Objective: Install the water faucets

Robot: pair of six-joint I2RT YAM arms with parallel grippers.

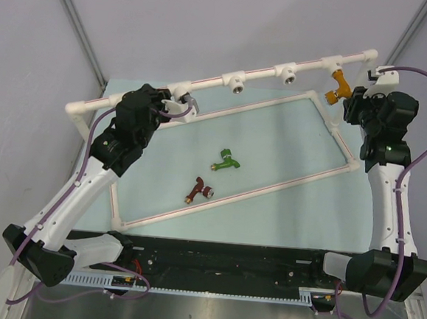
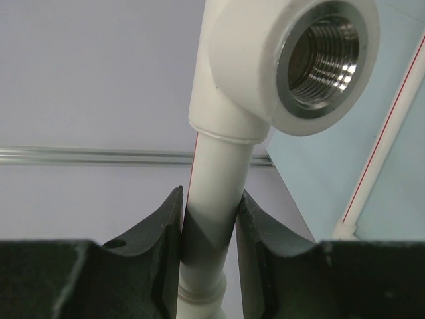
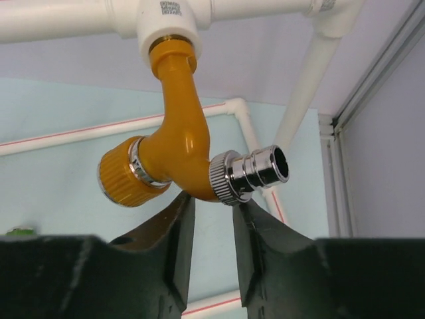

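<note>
The left claw [image 2: 209,247] is clenched on a tube of the white pipe frame [image 2: 216,166], just below a threaded tee socket [image 2: 323,56]. The right claw [image 3: 211,219] is released, its jaws narrowly parted right under the orange-yellow faucet [image 3: 178,126], which is screwed into the frame's top rail. The green faucet [image 1: 227,160] and the red-brown faucet [image 1: 198,191] lie on the counter [image 1: 289,136], inside the frame's base rectangle.
</note>
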